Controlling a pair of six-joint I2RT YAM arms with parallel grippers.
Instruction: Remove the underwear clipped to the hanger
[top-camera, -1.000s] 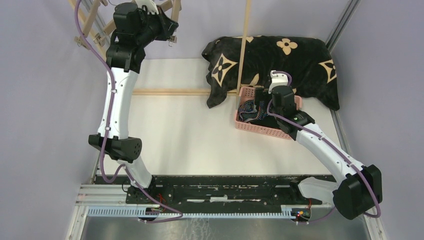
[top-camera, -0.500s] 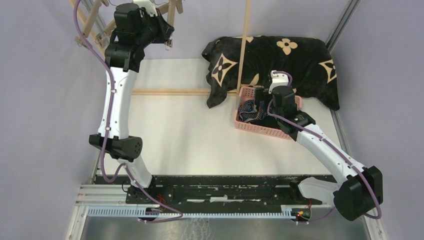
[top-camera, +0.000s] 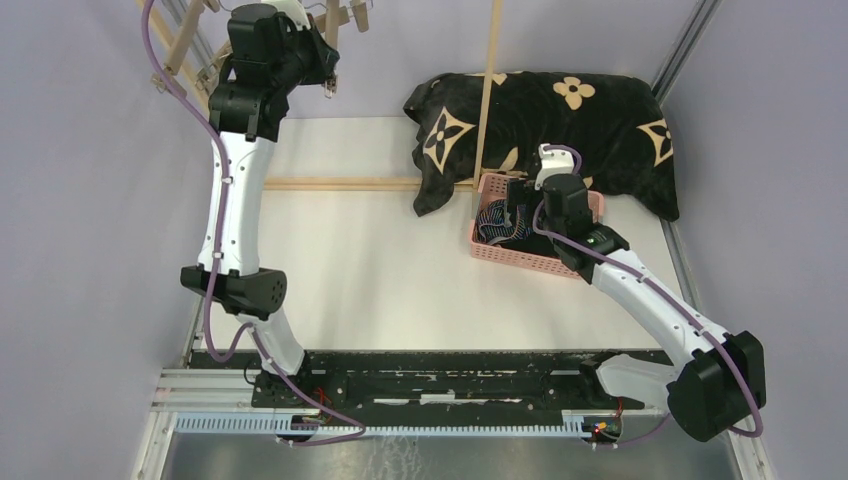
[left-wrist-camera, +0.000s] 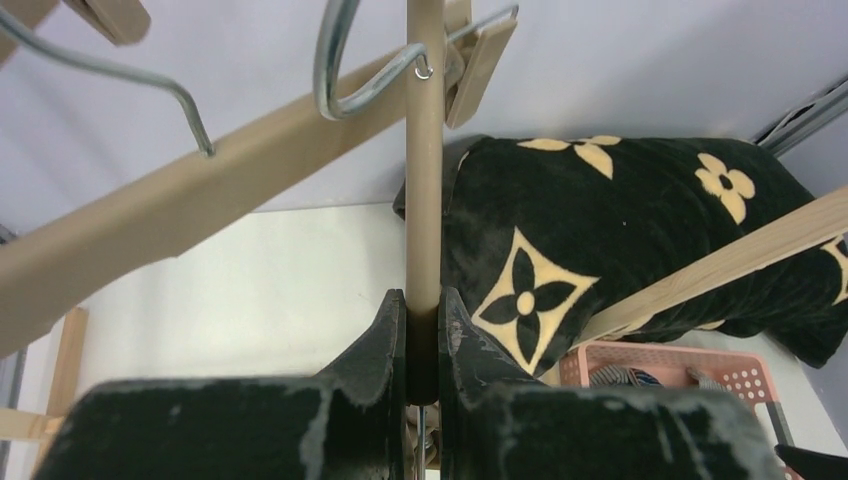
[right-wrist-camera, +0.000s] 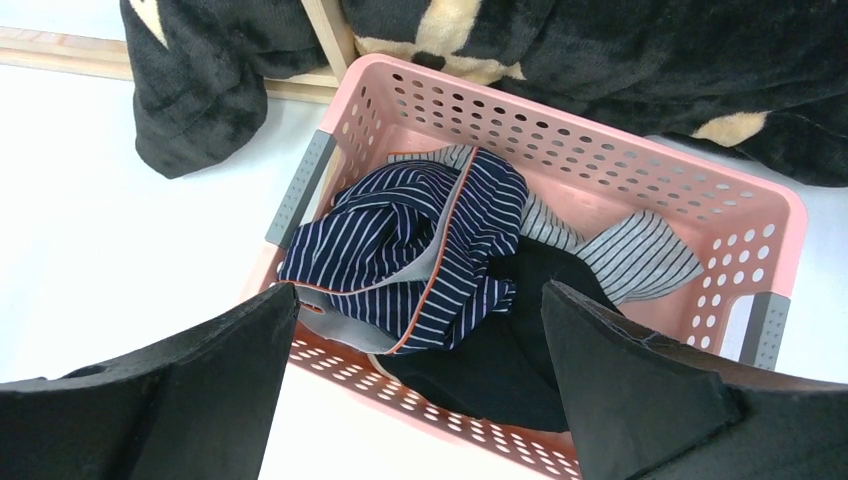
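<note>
Pink basket (right-wrist-camera: 620, 165) held all three shorts — navy (right-wrist-camera: 400, 240) on top at the left, grey-white stripe (right-wrist-camera: 640, 255) at the right, black (right-wrist-camera: 510, 370) underneath at the near side. Right gripper (right-wrist-camera: 420, 295) hovered over the basket, fingers (right-wrist-camera: 230, 350) spread wide, nothing between them. Left gripper (left-wrist-camera: 423, 320) was raised at the far left — fingers (left-wrist-camera: 380, 335) clamped tight on the wooden hanger bar (left-wrist-camera: 424, 150). Blanket (left-wrist-camera: 600, 230) lay just behind the basket.

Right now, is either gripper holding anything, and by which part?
The left gripper is shut on a wooden hanger bar. The right gripper, open over the pink basket, holds nothing.
</note>
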